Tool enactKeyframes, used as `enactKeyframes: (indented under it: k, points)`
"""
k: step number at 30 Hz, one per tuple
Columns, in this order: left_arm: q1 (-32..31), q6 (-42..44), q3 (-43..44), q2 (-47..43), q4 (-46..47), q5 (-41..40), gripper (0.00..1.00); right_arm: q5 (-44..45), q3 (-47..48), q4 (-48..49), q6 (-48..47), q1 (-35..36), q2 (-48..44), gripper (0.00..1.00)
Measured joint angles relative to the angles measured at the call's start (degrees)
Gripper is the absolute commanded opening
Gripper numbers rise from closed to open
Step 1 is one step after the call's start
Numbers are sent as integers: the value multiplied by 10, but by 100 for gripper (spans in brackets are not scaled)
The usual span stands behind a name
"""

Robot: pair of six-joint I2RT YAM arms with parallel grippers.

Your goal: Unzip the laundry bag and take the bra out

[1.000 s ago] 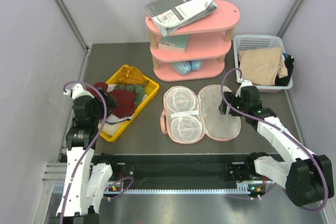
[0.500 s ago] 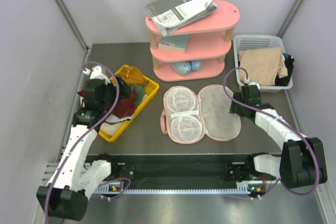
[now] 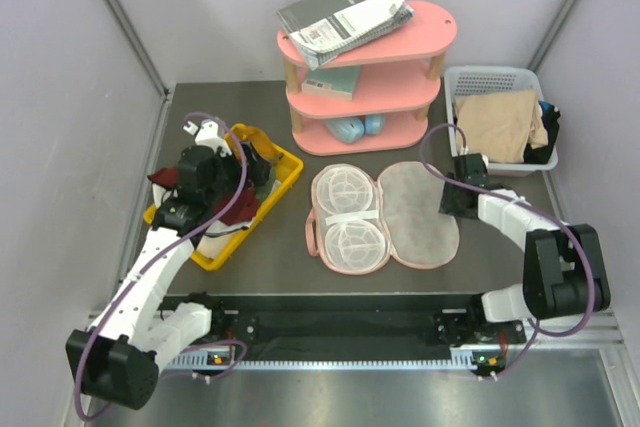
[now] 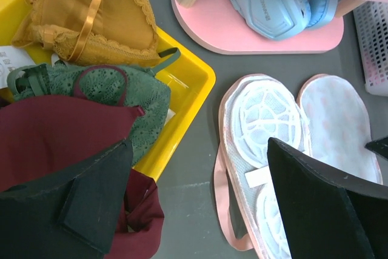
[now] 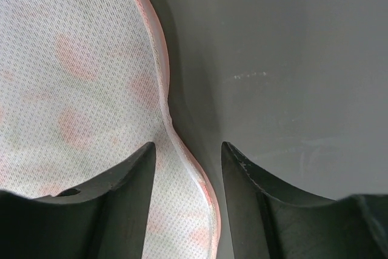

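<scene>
left gripper (image 4: 200, 147): jaws spread wide, nothing held, hung over the far right part of the bin (image 4: 194, 80). Just beneath it the bra (image 4: 54, 141) is draped (maroon, spilling over the bin wall). It is judged light, limp and not slippery, best pinched at a cup edge or strap; neighbouring lace may snag

right gripper (image 5: 188, 147): jaws apart, set astride the rim of the bag (image 5: 73, 59), nothing clamped. Bag is laid open on the table (image 5: 291, 59), padded and light, likely to slide if pushed

count: one bag, two halves; three bras in bin (the maroon one, green bra (image 4: 115, 95), mustard bra (image 4: 91, 22)); one basket (image 3: 470, 77); one shelf (image 3: 420, 22)
</scene>
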Motion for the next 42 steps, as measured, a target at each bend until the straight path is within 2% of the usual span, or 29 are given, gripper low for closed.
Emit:
enactKeyframes:
  k: [5, 8, 9, 11, 22, 28, 42]
  points:
    - [0, 3, -18, 0, 14, 9, 97, -10, 15, -2, -7, 0, 27, 34]
    - [0, 4, -21, 0, 18, 16, 98, -20, 20, -1, -14, -1, 41, 18]
    - [0, 5, -21, 0, 19, 16, 98, -25, 20, 0, -14, -1, 44, 8]
    - [0, 6, -21, 0, 21, 16, 98, -31, 23, 0, -19, -1, 46, 0]
    - [0, 8, -21, 0, 22, 18, 98, -45, 42, -47, -43, -1, 17, 0]
    - [0, 8, -22, 0, 25, 26, 99, -22, 96, -79, -50, -1, -38, 0]
    - [0, 8, -22, 0, 26, 31, 99, 26, 208, -159, -63, -1, -86, 0]
